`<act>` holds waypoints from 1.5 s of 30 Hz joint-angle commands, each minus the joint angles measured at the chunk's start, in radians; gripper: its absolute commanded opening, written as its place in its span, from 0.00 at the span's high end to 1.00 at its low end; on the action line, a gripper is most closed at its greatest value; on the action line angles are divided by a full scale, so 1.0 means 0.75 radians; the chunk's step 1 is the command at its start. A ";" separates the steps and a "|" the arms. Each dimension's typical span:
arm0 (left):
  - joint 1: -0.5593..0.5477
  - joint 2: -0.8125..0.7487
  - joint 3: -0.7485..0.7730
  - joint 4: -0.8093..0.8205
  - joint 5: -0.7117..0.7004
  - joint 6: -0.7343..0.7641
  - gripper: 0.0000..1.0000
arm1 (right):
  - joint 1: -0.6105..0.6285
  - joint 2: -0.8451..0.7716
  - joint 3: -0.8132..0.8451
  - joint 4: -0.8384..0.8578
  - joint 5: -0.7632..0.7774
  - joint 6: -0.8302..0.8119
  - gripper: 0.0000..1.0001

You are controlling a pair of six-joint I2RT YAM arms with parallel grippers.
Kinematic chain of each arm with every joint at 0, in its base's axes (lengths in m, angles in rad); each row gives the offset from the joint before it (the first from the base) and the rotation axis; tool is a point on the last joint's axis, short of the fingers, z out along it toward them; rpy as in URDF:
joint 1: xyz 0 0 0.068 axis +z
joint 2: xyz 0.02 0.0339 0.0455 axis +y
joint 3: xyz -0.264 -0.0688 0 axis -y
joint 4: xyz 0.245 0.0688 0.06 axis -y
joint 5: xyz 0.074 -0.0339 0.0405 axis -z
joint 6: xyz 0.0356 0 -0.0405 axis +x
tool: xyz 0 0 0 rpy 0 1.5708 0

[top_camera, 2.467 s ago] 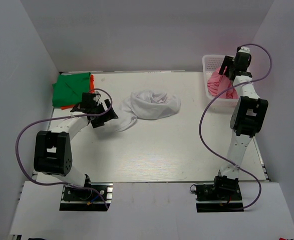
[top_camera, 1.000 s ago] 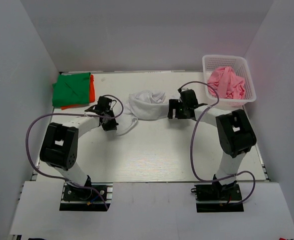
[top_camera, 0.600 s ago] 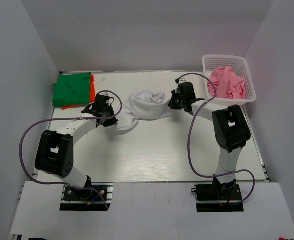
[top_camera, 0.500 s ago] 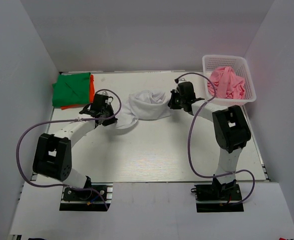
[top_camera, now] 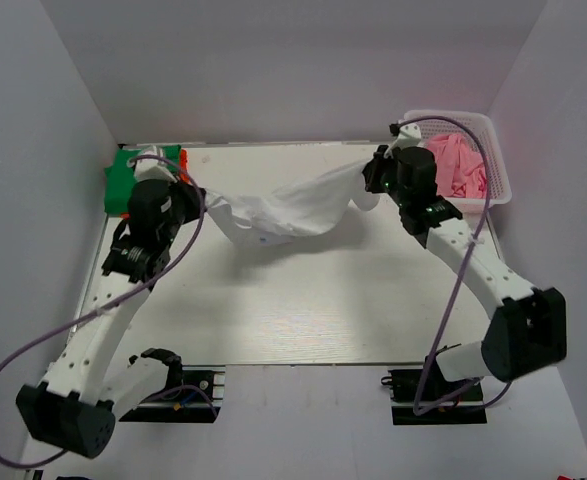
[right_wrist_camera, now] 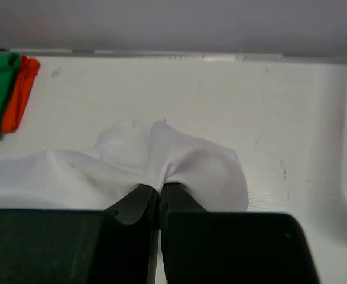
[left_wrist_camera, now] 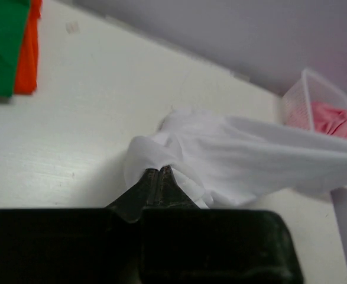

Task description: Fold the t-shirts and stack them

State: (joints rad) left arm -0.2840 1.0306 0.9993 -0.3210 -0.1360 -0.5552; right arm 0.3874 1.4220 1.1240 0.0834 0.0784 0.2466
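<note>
We note: white t-shirt (top_camera: 293, 210) soft matt cloth, creased; table (top_camera: 323, 300) smooth matt white (faint wood-like grain); basket (top_camera: 451, 114) white plastic lattice; left gripper fingers (left_wrist_camera: 150, 184) matt black.

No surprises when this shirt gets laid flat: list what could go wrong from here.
Left hand and right hand each pinch only a small bunch of the white shirt; it may slip under tension. It hangs bunched between them and could land creased. The left hand sits near the folded pile and might knock it.

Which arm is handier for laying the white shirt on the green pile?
Probably left: the left gripper, shut on the white shirt, hangs beside the pile; the right gripper grips by the basket.
</note>
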 commanded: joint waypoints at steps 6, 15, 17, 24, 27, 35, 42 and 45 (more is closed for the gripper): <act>-0.006 -0.406 0.181 -0.085 -0.379 0.012 1.00 | -0.001 -0.427 0.031 -0.109 0.267 -0.088 1.00; 0.019 -0.575 0.253 -0.061 -0.434 0.014 1.00 | -0.007 -0.630 0.084 -0.183 0.163 -0.098 1.00; 0.019 -0.511 0.267 -0.061 -0.434 0.014 1.00 | -0.007 -0.565 0.099 -0.189 0.172 -0.094 1.00; 0.019 0.032 0.279 -0.204 -0.467 -0.076 1.00 | -0.028 -0.168 0.174 -0.197 0.174 -0.047 1.00; 0.019 0.288 0.222 -0.171 -0.343 -0.100 1.00 | -0.054 0.177 0.244 -0.219 0.119 -0.022 1.00; 0.031 0.726 0.287 -0.312 -0.320 -0.162 0.99 | -0.089 0.595 0.493 -0.453 -0.145 0.015 0.10; 0.043 0.673 0.210 -0.280 -0.320 -0.162 0.00 | -0.079 0.389 0.193 -0.387 -0.152 0.066 0.10; 0.043 0.629 0.193 -0.312 -0.336 -0.174 0.00 | -0.083 0.279 0.056 -0.373 -0.154 0.082 0.10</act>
State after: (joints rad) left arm -0.2565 1.5810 1.1591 -0.5411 -0.3679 -0.6735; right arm 0.3275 1.7344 1.2194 -0.2237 -0.0193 0.2821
